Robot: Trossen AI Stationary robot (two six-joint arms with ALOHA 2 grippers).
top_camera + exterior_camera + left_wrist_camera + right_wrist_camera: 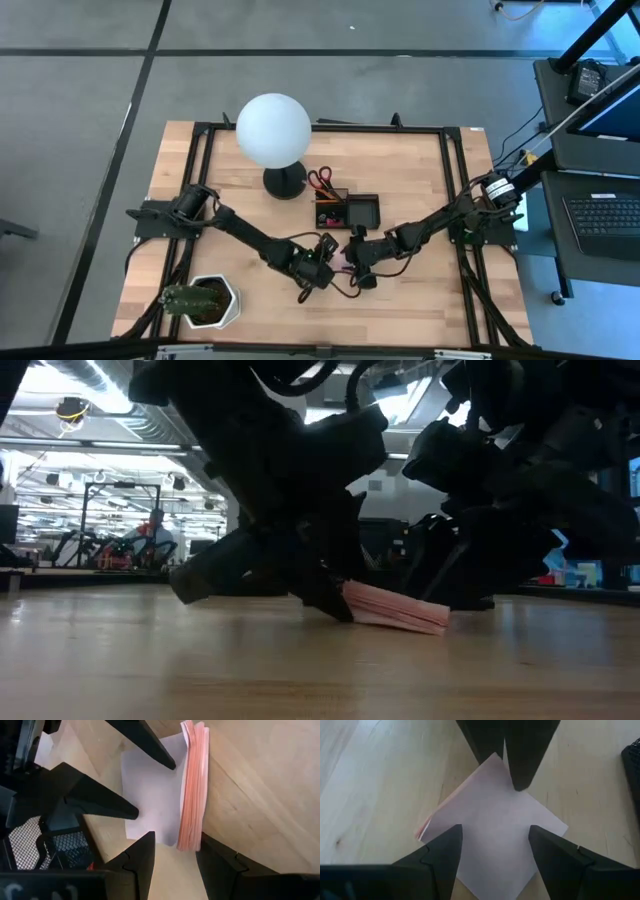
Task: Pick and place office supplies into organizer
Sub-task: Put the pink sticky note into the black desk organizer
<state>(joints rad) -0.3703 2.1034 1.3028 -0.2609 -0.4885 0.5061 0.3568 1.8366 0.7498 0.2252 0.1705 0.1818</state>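
a: what's over on the left of the table (420, 290)?

b: a green plant (190, 299) in a white pot sits at the near left corner. the left arm reaches in from the left edge toward the middle, and a white globe lamp (273, 131) on a black base stands at the far side, left of centre.

a: and the left gripper (322, 262)?

b: it's down at the table near the centre, at the left side of the pink sticky-note pad (343, 259). in the left wrist view its fingers (137, 862) stand apart on either side of one end of the pad (194, 790), which is tipped up on its edge; i can't tell whether they touch it. the low view shows the pad (395, 607) raised at its left end and resting on the wood at its right.

a: what about the right gripper (357, 256)?

b: it meets the pad from the right. in the right wrist view its fingers (445, 852) are spread wide over the pad's pale face (495, 820), not closed on it.

a: where's the organizer (348, 211)?

b: just beyond the two grippers, right of the lamp base. red-handled scissors (322, 181) stand at its far left corner. the pad lies on the table just in front of it, outside it.
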